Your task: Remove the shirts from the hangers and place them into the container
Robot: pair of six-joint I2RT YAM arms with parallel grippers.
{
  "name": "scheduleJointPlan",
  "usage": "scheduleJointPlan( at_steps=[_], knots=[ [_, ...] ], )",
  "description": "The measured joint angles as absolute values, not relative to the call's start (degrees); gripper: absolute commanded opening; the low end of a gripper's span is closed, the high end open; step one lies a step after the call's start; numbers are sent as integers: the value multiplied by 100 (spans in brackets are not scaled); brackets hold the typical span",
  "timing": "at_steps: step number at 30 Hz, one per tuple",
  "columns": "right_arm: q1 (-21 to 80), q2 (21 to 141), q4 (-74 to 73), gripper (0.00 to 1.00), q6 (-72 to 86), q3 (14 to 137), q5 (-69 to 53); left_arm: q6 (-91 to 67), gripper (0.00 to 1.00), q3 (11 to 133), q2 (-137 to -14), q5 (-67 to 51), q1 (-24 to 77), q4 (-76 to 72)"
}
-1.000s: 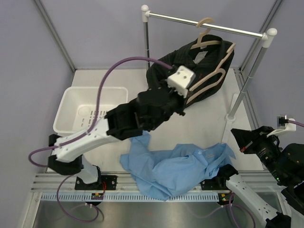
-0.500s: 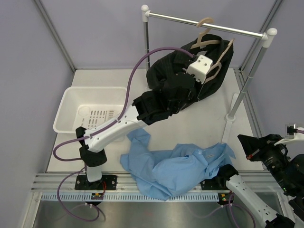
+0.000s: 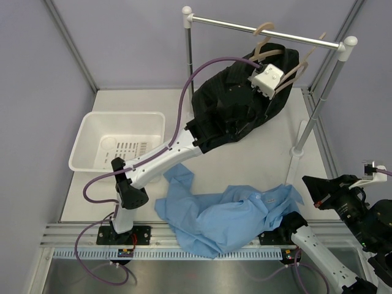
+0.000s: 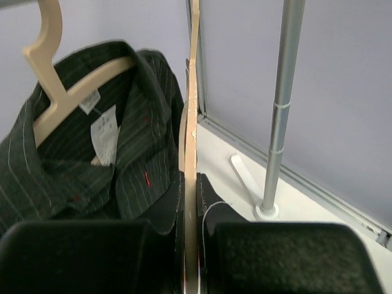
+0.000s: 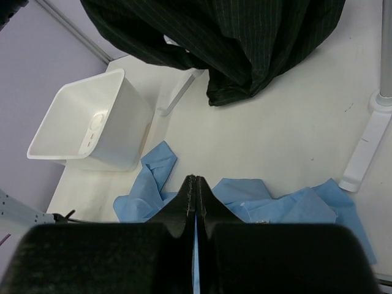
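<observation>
Beige wood runs edge-on between the fingers of our left gripper (image 4: 191, 245), which are clamped on a bare hanger (image 4: 193, 122). Its hook is off the rail. Just left of it, the black shirt (image 3: 226, 110) droops from a second hanger (image 4: 61, 101). Our right gripper (image 5: 196, 184) hangs at the near right, fingers pressed together on nothing. The blue shirt (image 3: 233, 214) lies crumpled on the table (image 3: 257, 159) by the near edge. The tub (image 3: 82, 138) stands at the left, close to a corner of that shirt.
</observation>
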State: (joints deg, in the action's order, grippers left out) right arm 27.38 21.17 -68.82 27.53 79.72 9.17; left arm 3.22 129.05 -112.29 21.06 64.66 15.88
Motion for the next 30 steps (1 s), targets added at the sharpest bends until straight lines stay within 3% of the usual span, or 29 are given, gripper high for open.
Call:
scheduleJointPlan(
  at_steps=[10, 17, 30],
  knots=[
    [2738, 2025, -6838, 0, 2786, 7677, 681, 574, 0, 13085, -11552, 1675, 6390, 849],
    [2738, 1986, -6781, 0, 2786, 7564, 668, 486, 0, 11917, -10989, 1496, 6383, 217],
    [2738, 1959, -6709, 0, 2790, 7301, 637, 462, 0, 11461, -10543, 1437, 6386, -161]
  ],
)
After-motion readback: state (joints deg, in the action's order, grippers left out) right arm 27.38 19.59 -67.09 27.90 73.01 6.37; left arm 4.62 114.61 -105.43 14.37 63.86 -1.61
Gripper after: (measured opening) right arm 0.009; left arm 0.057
